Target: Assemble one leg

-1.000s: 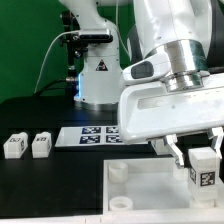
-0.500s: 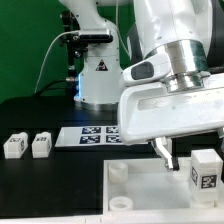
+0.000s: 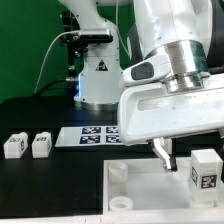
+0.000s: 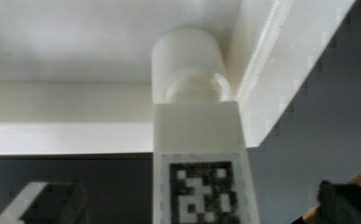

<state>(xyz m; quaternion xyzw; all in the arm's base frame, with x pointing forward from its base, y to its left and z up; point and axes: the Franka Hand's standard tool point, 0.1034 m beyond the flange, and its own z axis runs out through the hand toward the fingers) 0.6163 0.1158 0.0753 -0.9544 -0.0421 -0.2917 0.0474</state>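
Note:
A leg point(image 3: 204, 171), a small white post with a tag marker, stands upright at a corner of the large white panel point(image 3: 140, 186), at the exterior view's right. My gripper point(image 3: 198, 156) is open around it; one finger point(image 3: 163, 153) hangs clear of the leg, and the other is out of view. In the wrist view the leg point(image 4: 200, 150) runs up the middle, its rounded end at the panel's corner point(image 4: 88, 110). The gripper point(image 4: 198, 205) is open, with the fingertips point(image 4: 35, 203) well apart from the leg on either side.
Two more legs point(image 3: 15, 146) point(image 3: 41, 145) lie on the black table at the exterior view's left. The marker board point(image 3: 88, 135) lies behind the panel. Round sockets point(image 3: 117, 172) sit at the panel's left corners. The robot base point(image 3: 98, 80) stands at the back.
One second ago the fingers were close around the leg. They have since spread apart and let go of it. The leg stays upright on the panel.

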